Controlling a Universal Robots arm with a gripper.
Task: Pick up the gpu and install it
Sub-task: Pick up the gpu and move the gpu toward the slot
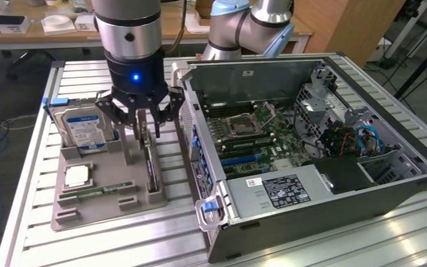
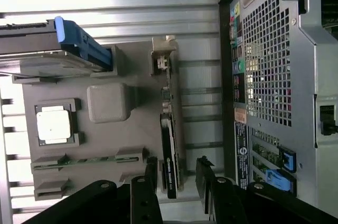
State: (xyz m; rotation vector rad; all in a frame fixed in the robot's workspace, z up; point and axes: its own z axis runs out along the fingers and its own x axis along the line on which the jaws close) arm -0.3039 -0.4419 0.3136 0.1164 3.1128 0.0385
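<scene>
Evidently the tool [image 1: 147, 132] stood wide, holding nothing, above the grey holder tray [image 1: 98, 214] on the bench [image 1: 362, 250]. In the wrist view its two fingers [image 2: 150, 176] sat one on each side of the gpu [image 2: 170, 150], clear of the card.

The gpu stood on its long edge in a slot of the tray, on the side nearest the open computer case [image 1: 332, 211]. Its long axis ran along the tray, roughly parallel to the perforated rear wall of the case. Its silver bracket [image 2: 165, 57] pointed toward the end of the tray where the hard drive [image 1: 82, 130] stood. The dark end of the card lay toward the end with the memory stick [image 1: 95, 192].

In my judgement the main risk was an off-centre close. The card was thin and upright, so one finger meeting it first could push it sideways in the slot or tip it. The fingers appeared nearer the dark end than the middle, so a grip there could let the heavier bracket end sag once lifted. A descent too deep might strike the slot walls. A pinch on the board face might also press on components rather than on bare board.
</scene>
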